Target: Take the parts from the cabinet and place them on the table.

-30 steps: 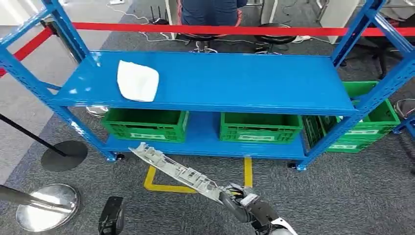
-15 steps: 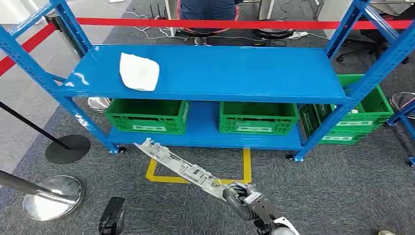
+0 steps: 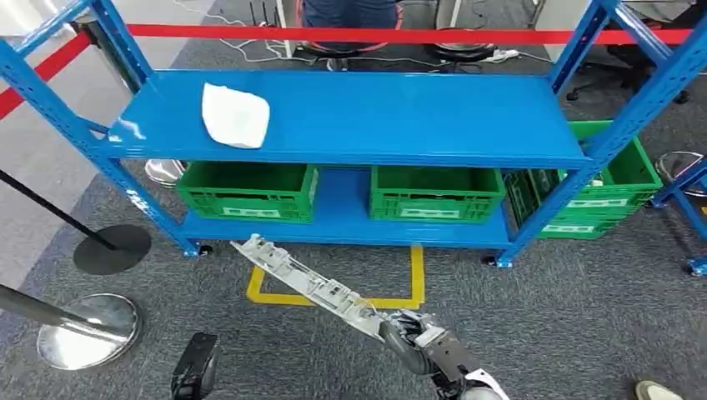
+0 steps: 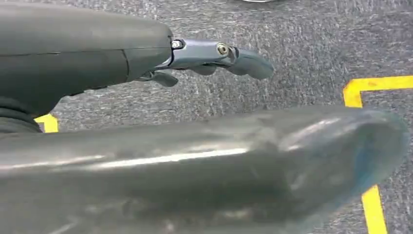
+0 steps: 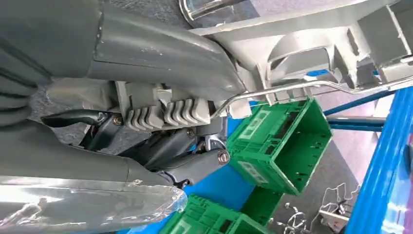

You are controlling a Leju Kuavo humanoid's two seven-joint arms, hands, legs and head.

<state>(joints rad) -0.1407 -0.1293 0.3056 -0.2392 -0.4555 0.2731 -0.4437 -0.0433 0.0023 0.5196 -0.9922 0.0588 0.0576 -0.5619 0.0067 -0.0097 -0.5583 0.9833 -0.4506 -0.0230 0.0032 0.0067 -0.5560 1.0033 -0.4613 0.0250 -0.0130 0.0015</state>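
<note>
My right hand grips one end of a long grey plastic part, which slants up and left over the carpet in front of the blue rack. In the right wrist view the fingers wrap the ribbed end of that part. A white part lies on the left of the rack's upper shelf. My left hand hangs low at the lower left, holding nothing; its fingers reach out over the carpet.
Green crates stand on the rack's bottom shelf, and more crates sit beside its right post. Stanchion bases stand at left. Red tape runs behind the rack, and a person sits beyond. A yellow floor marking lies ahead.
The whole picture has shifted a little, so the camera has moved. My right hand still holds the long grey part at the same slant.
</note>
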